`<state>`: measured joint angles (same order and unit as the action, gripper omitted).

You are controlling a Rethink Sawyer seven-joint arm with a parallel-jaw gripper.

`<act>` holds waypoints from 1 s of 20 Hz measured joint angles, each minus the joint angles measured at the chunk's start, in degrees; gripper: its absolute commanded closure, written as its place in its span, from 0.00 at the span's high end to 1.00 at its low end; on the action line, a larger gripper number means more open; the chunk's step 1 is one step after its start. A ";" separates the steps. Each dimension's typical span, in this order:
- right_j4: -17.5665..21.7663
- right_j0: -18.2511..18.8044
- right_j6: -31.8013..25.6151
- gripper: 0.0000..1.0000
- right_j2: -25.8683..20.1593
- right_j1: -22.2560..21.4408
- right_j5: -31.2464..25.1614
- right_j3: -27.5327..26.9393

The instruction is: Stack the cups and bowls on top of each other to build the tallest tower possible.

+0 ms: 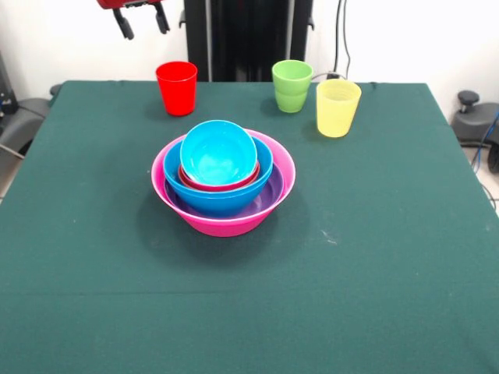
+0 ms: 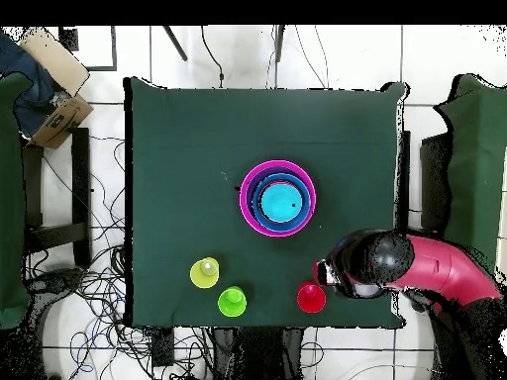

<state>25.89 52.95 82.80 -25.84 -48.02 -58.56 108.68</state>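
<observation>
Three cups (image 1: pixel 292 86) sitting upright near far table edge, apart from tower (image 1: pixel 223 183) at table (image 1: pixel 374 257) centre. Am hovering my gripper (image 1: pixel 142 22) above red cup (image 1: pixel 177 87), fingers parted, carrying nothing. Risk: descending off-centre, clipping rim, tipping light cup over.

At twelve o'clock you see only the pincer (image 1: pixel 143 22) tips; inner bowls (image 1: pixel 222 181) show around the cyan bowl (image 1: pixel 217 151).

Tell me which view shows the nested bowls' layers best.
The front view: the tower shows cyan, magenta-red, blue and purple bowls nested in the pink bowl, with side walls visible. The overhead view shows only concentric rims around the cyan bowl.
</observation>
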 measured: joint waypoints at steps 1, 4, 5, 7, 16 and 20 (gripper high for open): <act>-0.01 -0.07 0.00 1.00 -0.04 0.00 0.00 0.03; 0.00 -0.17 0.00 1.00 -0.06 0.00 0.00 0.10; 0.00 -0.17 0.00 1.00 -0.10 0.00 0.00 0.12; -0.01 -0.17 0.00 0.00 -0.17 0.00 0.00 0.17; -0.01 -0.16 0.00 0.00 -0.83 -0.07 1.31 0.30; 0.00 -0.16 0.00 0.00 -1.18 -0.16 1.31 0.37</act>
<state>25.89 52.79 82.80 -27.02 -48.18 -57.25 109.05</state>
